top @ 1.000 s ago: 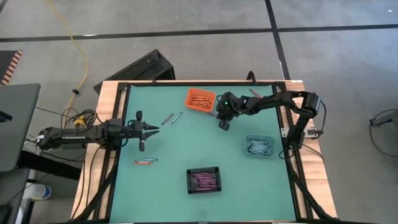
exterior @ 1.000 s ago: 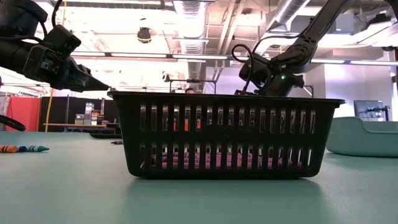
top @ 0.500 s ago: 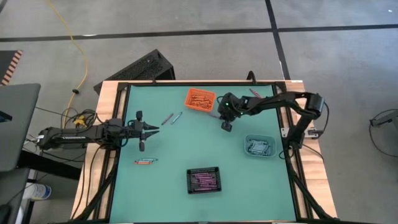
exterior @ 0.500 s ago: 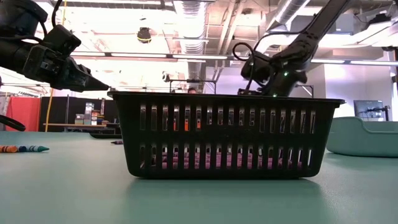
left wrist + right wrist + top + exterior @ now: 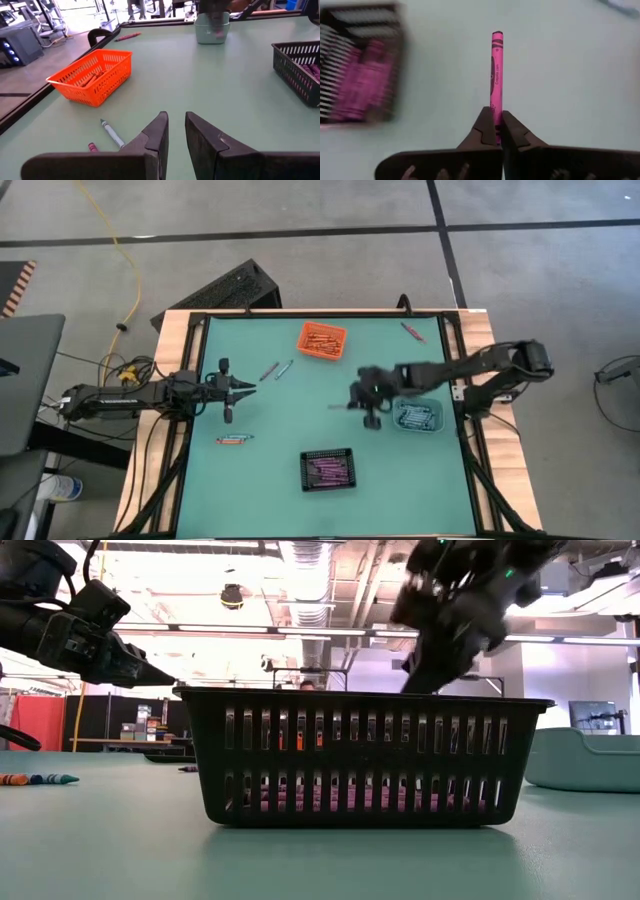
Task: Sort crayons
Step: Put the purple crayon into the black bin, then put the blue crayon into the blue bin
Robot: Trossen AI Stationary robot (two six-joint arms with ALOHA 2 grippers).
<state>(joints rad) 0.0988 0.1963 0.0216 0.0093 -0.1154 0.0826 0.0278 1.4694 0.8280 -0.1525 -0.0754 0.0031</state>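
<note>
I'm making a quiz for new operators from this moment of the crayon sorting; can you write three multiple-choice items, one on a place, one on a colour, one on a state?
1. Where does the black bin sit?
A. far edge, next to the orange bin
B. near edge, about mid-table
C. off the table

2. What colour is the crayon in the right gripper?
A. pink
B. orange
C. blue

3. How is the left gripper?
A. shut on a crayon
B. holding a bin
C. slightly apart, empty

Answers: 1 B, the high view shows it near, mid-table. 2 A, the right wrist view shows pink. 3 C, the left wrist view shows bare fingers.
</note>
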